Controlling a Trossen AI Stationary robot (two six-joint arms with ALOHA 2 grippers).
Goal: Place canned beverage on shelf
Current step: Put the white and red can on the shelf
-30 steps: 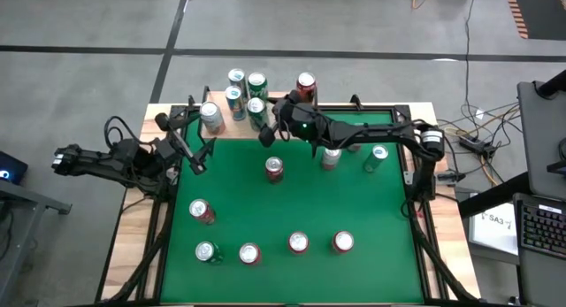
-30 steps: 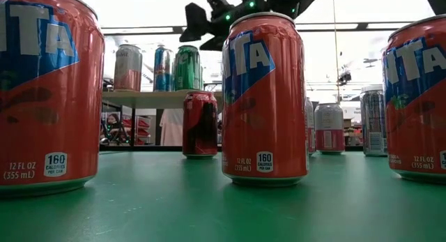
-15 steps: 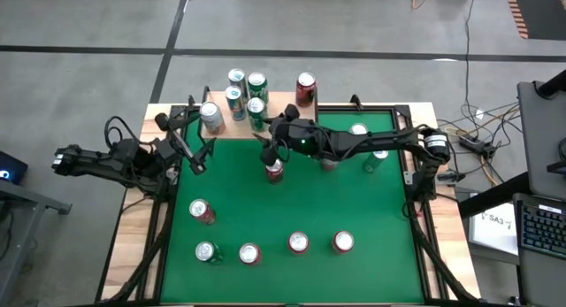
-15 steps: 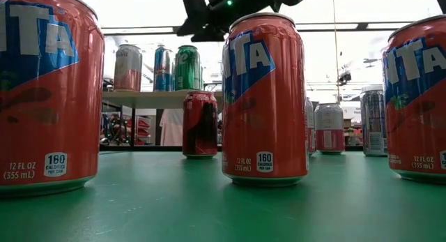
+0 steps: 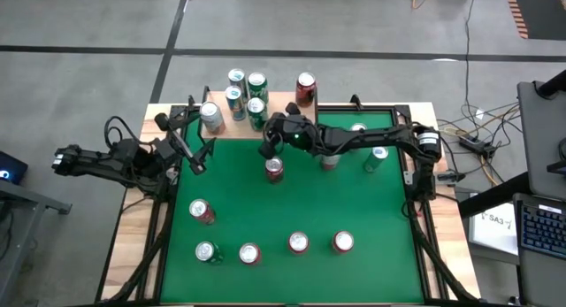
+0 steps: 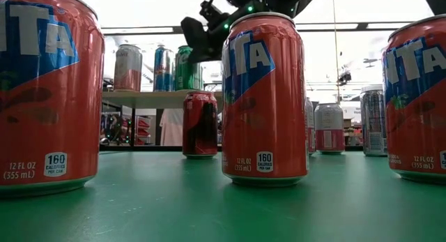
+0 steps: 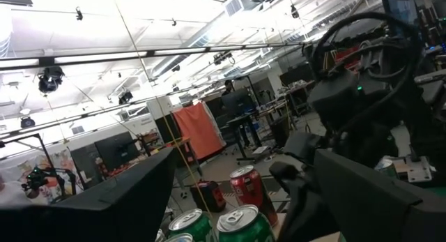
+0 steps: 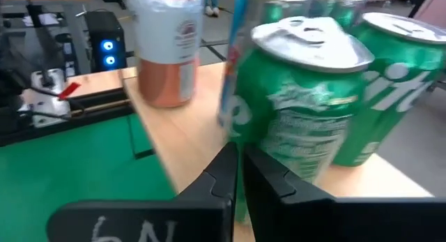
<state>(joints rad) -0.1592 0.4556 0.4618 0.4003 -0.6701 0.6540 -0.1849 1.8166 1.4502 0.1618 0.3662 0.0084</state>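
Observation:
The shelf (image 5: 281, 102), a light-wood board at the table's far left, carries several cans: a silver-and-copper one (image 5: 210, 117), blue ones, green ones (image 5: 256, 110) and a red one (image 5: 306, 84). My right gripper (image 5: 268, 148) hangs shut and empty just off the shelf's near edge, above the green table. In its wrist view the shut gripper (image 8: 237, 165) points at a green can (image 8: 306, 109) standing on the board (image 8: 188, 130). A red can (image 5: 274, 168) stands on the table just nearer than it. My left gripper (image 5: 199, 157) waits open at the table's left edge.
Silver and green cans (image 5: 330, 157) (image 5: 378, 157) stand on the table under the right arm. Several red cans (image 5: 298, 243) line the near side, with one more (image 5: 202, 211) at the left. In the low view red cans (image 6: 263, 95) fill the foreground.
My right gripper has shut on nothing; its fingers stood apart a second ago. It swung out over the red can on the table, then sank a little and tipped down beside the shelf's near edge. No can has moved.

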